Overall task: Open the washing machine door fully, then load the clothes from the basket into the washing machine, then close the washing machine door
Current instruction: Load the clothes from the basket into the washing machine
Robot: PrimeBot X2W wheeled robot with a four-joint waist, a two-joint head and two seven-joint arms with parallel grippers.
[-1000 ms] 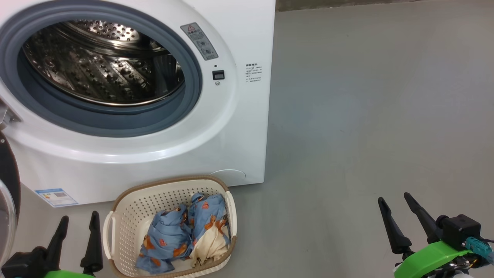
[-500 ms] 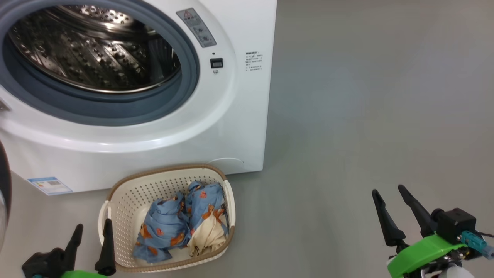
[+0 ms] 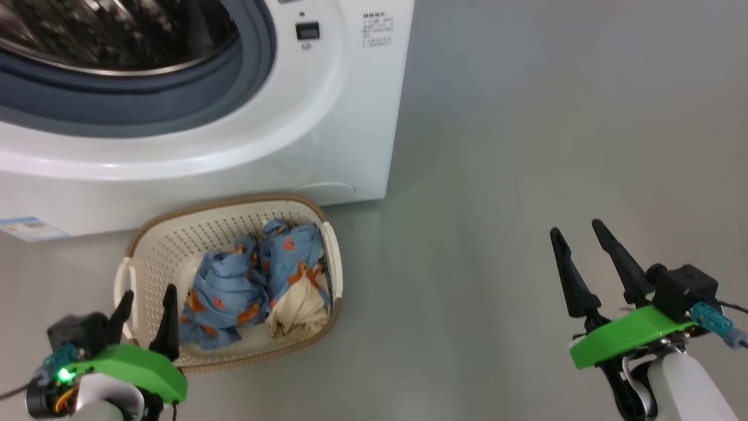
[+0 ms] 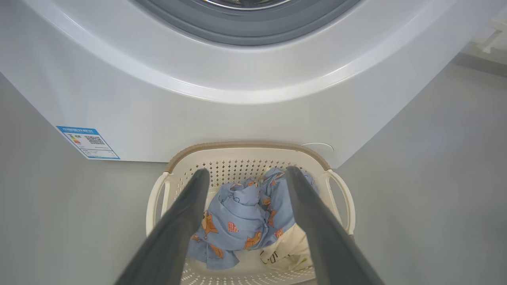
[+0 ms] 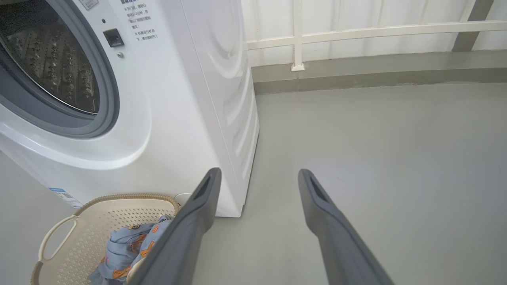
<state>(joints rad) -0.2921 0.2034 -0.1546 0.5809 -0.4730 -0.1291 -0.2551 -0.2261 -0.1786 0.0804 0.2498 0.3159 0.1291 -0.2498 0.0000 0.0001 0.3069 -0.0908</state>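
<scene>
Left gripper (image 3: 149, 291) has closed in on the basket (image 3: 234, 202) since a second ago; head camera also tilted down. Its jaws are spread wide with nothing between them, and in head view the tips overlap the basket's 8 o'clock rim by the handle. Right gripper (image 3: 575, 228) jaws also wide and empty, above bare grey floor (image 3: 497, 146) at head-view 4 o'clock, well apart from basket. Clothes (image 3: 234, 286) bunched inside basket: blue print piece toward 9 o'clock, cream piece at 5 o'clock. Basket on floor just beside washing machine (image 3: 327, 134) front, at 6 o'clock of its open drum mouth. Blue label (image 3: 26, 227) at machine's lower left corner.
</scene>
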